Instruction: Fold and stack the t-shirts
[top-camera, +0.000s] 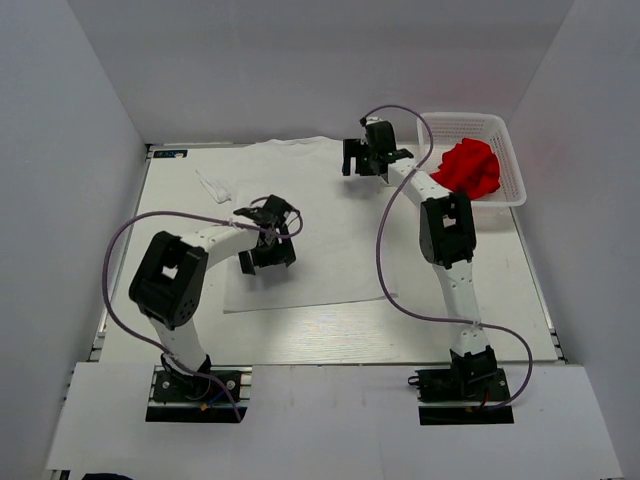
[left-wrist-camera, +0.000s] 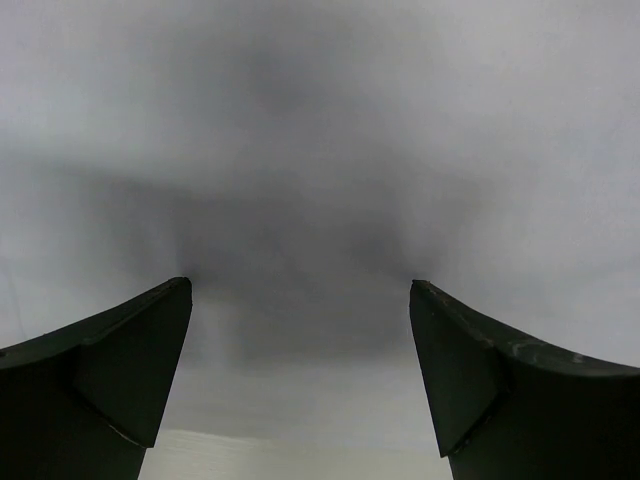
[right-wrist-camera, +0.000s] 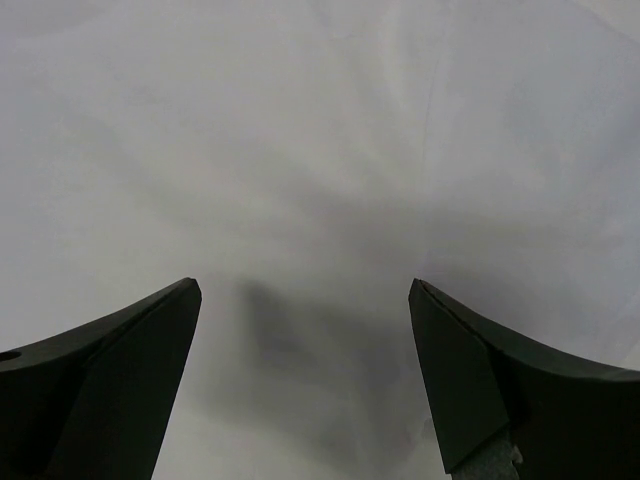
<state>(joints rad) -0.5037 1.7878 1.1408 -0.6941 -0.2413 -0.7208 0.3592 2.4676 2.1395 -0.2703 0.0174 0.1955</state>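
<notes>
The white t-shirt (top-camera: 320, 215) lies spread flat on the table, from the back edge to the front middle. The red t-shirt (top-camera: 470, 168) lies crumpled in the white mesh basket (top-camera: 515, 160) at the back right. My left gripper (top-camera: 268, 245) is open, pointing down over the shirt's near left part; white cloth (left-wrist-camera: 320, 200) fills its view. My right gripper (top-camera: 365, 160) is open over the shirt's far right part near the basket; creased white cloth (right-wrist-camera: 320, 180) fills its view. Neither holds anything.
The white shirt's sleeve on the left lies crumpled on the table. White walls close in the table on three sides. Purple cables loop from both arms over the table.
</notes>
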